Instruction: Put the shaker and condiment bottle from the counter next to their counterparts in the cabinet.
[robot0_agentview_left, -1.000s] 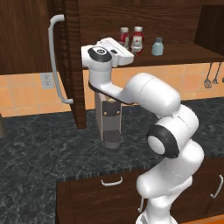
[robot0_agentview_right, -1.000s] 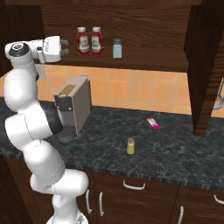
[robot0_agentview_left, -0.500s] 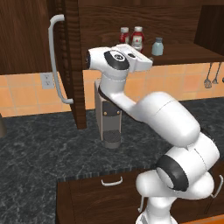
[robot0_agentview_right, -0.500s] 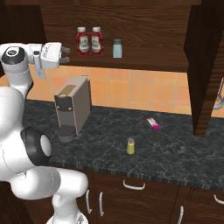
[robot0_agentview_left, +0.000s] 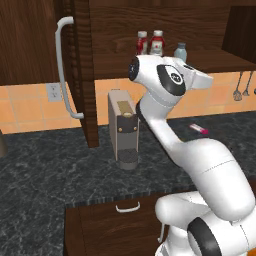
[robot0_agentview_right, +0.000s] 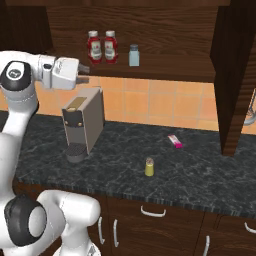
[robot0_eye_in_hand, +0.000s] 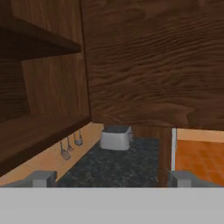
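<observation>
Two near-identical red bottles stand side by side on the cabinet (robot0_agentview_right: 170, 72) shelf: the condiment bottle (robot0_agentview_right: 93, 46) and its counterpart (robot0_agentview_right: 110, 46); I cannot tell which is which. The pale blue-grey shaker (robot0_agentview_right: 133, 55) stands just right of them. The yellow-green shaker (robot0_agentview_right: 149, 167) stands on the dark counter, well below and to the right. My gripper (robot0_agentview_right: 85, 73) hangs left of the bottles, just under shelf height and above the coffee machine. It is open, with nothing between its fingertips (robot0_eye_in_hand: 41, 178). In the left base view the bottles (robot0_agentview_left: 150, 42) and the pale shaker (robot0_agentview_left: 180, 51) show above my arm.
A grey coffee machine (robot0_agentview_right: 82, 122) stands on the counter under the gripper. A pink-and-white tube (robot0_agentview_right: 175, 141) lies further right. The cabinet doors stand open, one with a long bar handle (robot0_agentview_left: 62, 65), the other at the right (robot0_agentview_right: 235, 75). A toaster (robot0_eye_in_hand: 116, 138) sits far along the counter.
The arm has swung and rolled its wrist. The hand has sunk from bottle height to just below the shelf edge. The jaws stay open; bottles and shakers have not moved.
</observation>
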